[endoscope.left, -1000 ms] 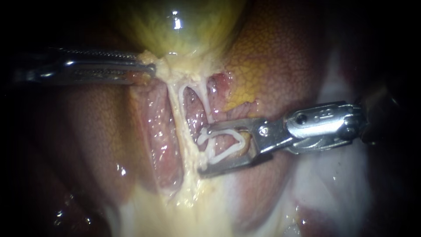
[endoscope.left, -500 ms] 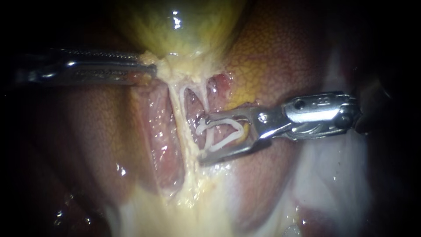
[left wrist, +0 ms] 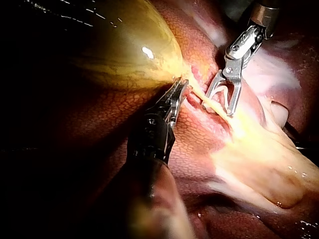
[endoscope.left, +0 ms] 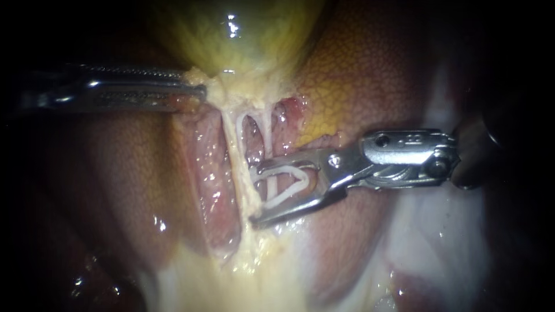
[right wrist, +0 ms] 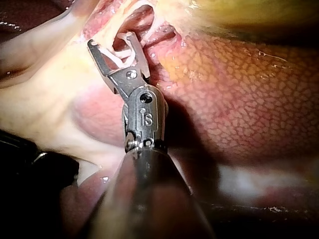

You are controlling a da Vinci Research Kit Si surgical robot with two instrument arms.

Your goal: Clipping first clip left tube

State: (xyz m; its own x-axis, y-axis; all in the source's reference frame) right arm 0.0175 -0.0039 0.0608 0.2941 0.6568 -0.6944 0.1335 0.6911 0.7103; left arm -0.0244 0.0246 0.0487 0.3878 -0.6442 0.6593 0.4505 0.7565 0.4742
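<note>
The left instrument (endoscope.left: 196, 91) came in level from the left, and its jaws were clenched on the pale yellow tissue at the narrow lower end of the gallbladder (endoscope.left: 243, 40). The left wrist view showed the same hold, the two jaws lying close together with that tissue between them.

From this pinched spot two thin whitish strands ran down over pink, wet tissue. The left tube (endoscope.left: 234, 150) was the longer one and slanted down into the yellowish fat below. The right tube (endoscope.left: 267, 130) was shorter and passed behind the upper jaw of the right instrument (endoscope.left: 253, 195).

The right instrument entered from the right, lying across the liver (endoscope.left: 370, 75). Its jaws stood wide apart and carried an open white clip (endoscope.left: 283, 170), one arm of the clip lying along each jaw, so the jaws were grasping the clip and nothing else. The tips of both jaws reached the left tube, one above and one below a stretch of it, and the tube lay at the mouth of the clip. Whether the tube had passed fully inside the clip could not be told. The right wrist view also showed the clip open, with pale strands at its mouth
</note>
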